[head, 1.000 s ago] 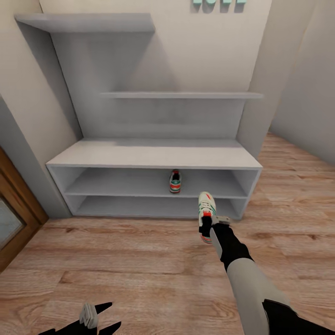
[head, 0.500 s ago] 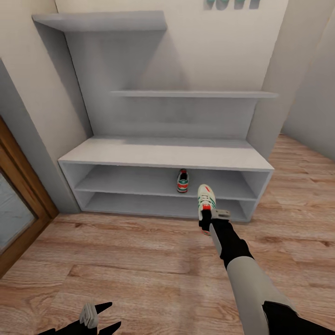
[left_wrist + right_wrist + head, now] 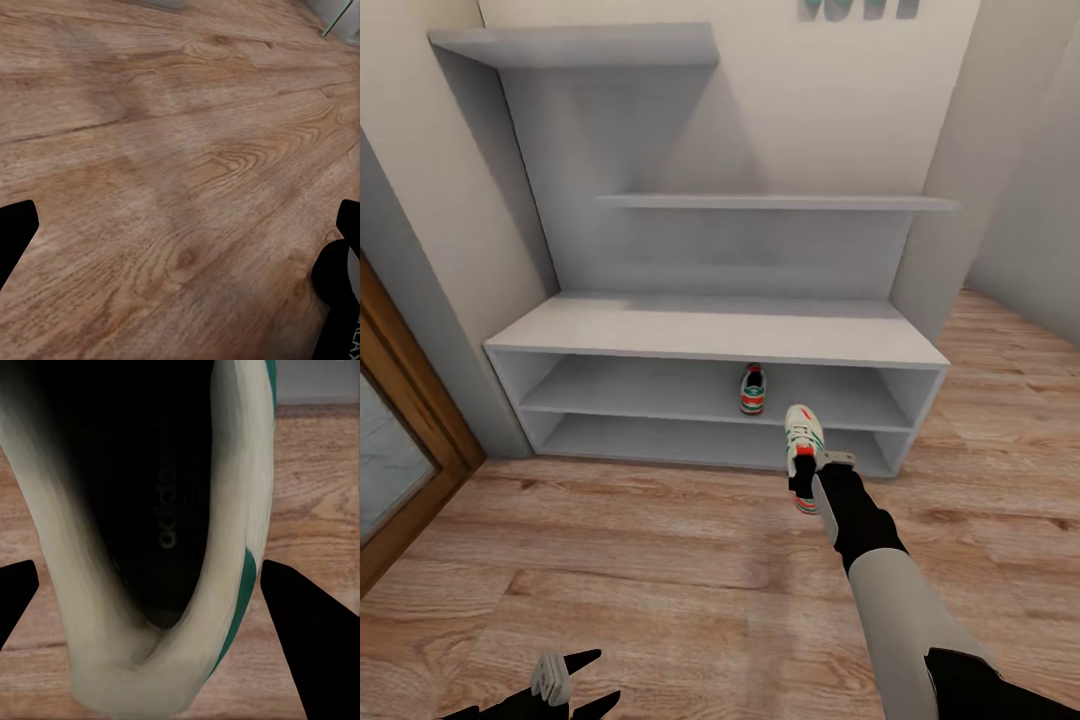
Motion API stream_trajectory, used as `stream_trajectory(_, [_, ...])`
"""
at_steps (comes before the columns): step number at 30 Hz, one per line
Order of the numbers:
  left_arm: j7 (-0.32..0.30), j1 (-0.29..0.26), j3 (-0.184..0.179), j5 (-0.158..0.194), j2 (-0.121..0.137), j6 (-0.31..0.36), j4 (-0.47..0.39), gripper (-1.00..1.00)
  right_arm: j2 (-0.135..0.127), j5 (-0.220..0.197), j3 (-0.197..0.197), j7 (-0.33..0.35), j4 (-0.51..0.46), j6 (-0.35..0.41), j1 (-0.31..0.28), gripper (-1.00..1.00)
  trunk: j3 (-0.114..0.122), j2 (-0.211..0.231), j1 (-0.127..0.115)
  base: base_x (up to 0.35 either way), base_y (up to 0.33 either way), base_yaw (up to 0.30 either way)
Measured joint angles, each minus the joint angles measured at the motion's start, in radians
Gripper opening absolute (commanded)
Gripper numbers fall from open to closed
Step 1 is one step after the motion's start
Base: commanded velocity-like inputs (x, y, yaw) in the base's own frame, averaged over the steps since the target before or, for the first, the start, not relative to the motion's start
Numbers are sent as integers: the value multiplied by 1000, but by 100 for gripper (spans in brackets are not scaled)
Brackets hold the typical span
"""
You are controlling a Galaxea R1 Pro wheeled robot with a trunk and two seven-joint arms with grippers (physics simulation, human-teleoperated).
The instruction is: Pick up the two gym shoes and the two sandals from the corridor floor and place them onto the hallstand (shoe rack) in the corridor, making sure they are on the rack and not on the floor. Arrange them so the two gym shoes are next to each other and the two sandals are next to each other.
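My right gripper (image 3: 801,480) is shut on a cream-white gym shoe (image 3: 803,432) with teal stripes, gripping its heel end and holding it toe-forward above the corridor floor (image 3: 660,560), just in front of the hallstand (image 3: 715,335). In the right wrist view the shoe's dark opening and cream wall (image 3: 229,510) sit between the black fingers (image 3: 300,622). The other gym shoe (image 3: 752,389) stands on the upper of the two low shelves, heel toward me. My left gripper (image 3: 565,682) hangs open low at the left over bare planks (image 3: 172,172). The sandals are out of view.
A wooden door frame (image 3: 405,400) stands at the left beside the hallstand. Walls close in on both sides, with floor running on past the unit's right end (image 3: 1010,380). Stepped shelves (image 3: 775,202) rise above the bench top.
The camera swung early on, shifting the hallstand rightward in the picture. Since then the held shoe has sunk slightly; the left gripper has kept still.
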Motion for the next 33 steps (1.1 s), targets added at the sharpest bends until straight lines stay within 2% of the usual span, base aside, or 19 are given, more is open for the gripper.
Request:
stream_trajectory(20, [0, 0, 0, 0, 0, -1, 0, 100, 0, 0, 1, 0, -5, 8, 0, -100, 0, 0, 0, 280, 0, 0])
stream_trajectory(33, [1, 0, 0, 0, 0, -1, 0, 100, 0, 0, 0, 0, -6, 8, 0, -100, -5, 0, 0, 47, 0, 72])
